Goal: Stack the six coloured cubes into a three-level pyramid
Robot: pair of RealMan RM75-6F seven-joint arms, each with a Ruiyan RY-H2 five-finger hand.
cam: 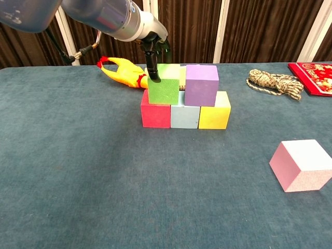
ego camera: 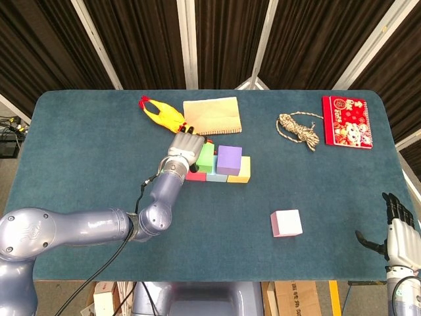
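A bottom row of red cube [cam: 155, 114], light blue cube [cam: 184, 116] and yellow cube [cam: 214, 114] stands mid-table. On it sit a green cube [cam: 163, 89] [ego camera: 206, 158] and a purple cube [cam: 201, 84] [ego camera: 229, 159] side by side. My left hand [ego camera: 185, 148] [cam: 154, 54] grips the green cube from its left and back edges, with its dark fingers [cam: 152, 67] running down the cube's left corner. A pink cube [ego camera: 286, 223] [cam: 303, 165] lies alone at the front right. Over the table's right front corner my right hand [ego camera: 398, 227] hangs with fingers apart and nothing in it.
A yellow rubber chicken [ego camera: 161, 115] [cam: 122, 72] and a tan notebook [ego camera: 211, 116] lie just behind the stack. A coiled rope [ego camera: 298, 129] [cam: 272, 82] and a red packet [ego camera: 346, 121] are at the back right.
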